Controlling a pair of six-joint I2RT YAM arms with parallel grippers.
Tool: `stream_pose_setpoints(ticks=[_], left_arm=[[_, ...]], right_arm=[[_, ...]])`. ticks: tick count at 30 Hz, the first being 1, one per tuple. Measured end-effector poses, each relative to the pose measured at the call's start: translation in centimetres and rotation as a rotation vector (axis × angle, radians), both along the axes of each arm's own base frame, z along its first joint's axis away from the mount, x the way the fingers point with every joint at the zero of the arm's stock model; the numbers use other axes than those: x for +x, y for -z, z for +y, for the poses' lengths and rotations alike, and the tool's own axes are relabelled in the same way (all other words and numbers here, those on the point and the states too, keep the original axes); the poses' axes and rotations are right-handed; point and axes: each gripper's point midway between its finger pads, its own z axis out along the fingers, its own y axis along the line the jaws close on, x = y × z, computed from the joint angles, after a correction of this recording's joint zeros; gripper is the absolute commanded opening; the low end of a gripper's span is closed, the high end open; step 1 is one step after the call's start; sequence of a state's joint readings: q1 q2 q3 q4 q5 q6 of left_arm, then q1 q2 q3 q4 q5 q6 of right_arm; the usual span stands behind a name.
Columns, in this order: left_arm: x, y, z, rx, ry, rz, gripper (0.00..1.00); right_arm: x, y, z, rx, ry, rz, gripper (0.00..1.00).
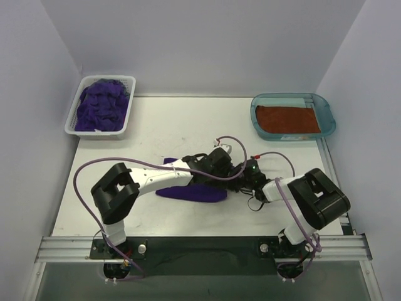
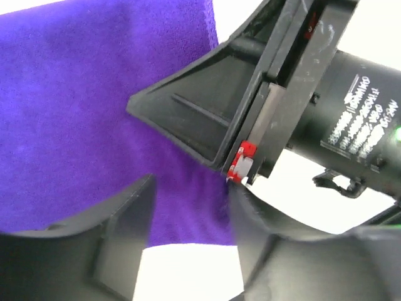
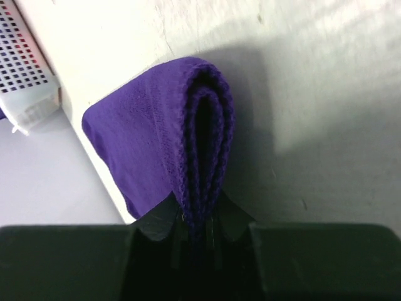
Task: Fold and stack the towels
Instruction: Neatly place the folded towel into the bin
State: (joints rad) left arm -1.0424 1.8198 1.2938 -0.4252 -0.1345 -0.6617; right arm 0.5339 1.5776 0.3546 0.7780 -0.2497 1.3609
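While pinching the folded edge of the deep purple terry-cloth towel [image 3: 144, 138] with the right claw [image 3: 199, 216] squeezed closed, hovers the left claw [image 2: 191, 188], parted and holding nothing, over it at the middle of the white surface [image 1: 188, 125].

Bright, even overhead light, soft shadow at 3 o'clock of the towel [image 3: 156, 144], table [image 2: 188, 269] blown white in left wrist view, foreground blurred.

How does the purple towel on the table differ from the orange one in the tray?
The purple towel lies doubled over on the table, its folded edge pinched by the right gripper; the orange towel lies flat and untouched in the teal tray. Both are soft cloth towels.
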Motion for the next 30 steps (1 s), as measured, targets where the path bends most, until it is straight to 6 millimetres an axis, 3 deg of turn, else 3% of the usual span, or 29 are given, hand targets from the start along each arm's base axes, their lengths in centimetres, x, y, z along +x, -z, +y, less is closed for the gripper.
stream_pose_setpoints(ticks=[2,6,9,14,17,20,22,26,30], left_arm=[[0.4,-0.5,0.2,-0.028,-0.015,-0.004,0.81],[0.9,-2.8,1.5,-0.099,-0.034,-0.023,0.97],[2.1,-5.5,4.0,-0.164,-0.078,-0.047,0.97],[6.3,-9.3,11.8,-0.216,-0.214,-0.129,0.97],[8.9,-10.5,19.1,-0.201,-0.338,-0.181,0.98],[10.0,-10.5,25.6,-0.14,-0.45,-0.22,0.97],[10.1,-9.9,28.1,-0.087,-0.491,-0.24,0.97],[8.8,-6.3,29.7,0.003,-0.483,-0.192,0.97],[8.9,-3.6,31.8,0.061,-0.525,-0.116,0.97]], right_arm=[[0.5,0.0,-0.5,-0.025,-0.023,-0.001,0.0],[1.3,0.0,-1.4,-0.095,-0.09,-0.003,0.0],[2.7,-0.4,-2.5,-0.171,-0.145,-0.008,0.0],[6.8,-2.8,-4.1,-0.315,-0.248,-0.074,0.0],[9.8,-5.3,-4.9,-0.397,-0.298,-0.131,0.0],[13.3,-8.0,-5.9,-0.461,-0.326,-0.188,0.0],[16.5,-9.9,-7.2,-0.506,-0.326,-0.227,0.0],[22.3,-12.7,-10.3,-0.594,-0.315,-0.287,0.0],[26.4,-14.4,-13.6,-0.666,-0.307,-0.316,0.0]])
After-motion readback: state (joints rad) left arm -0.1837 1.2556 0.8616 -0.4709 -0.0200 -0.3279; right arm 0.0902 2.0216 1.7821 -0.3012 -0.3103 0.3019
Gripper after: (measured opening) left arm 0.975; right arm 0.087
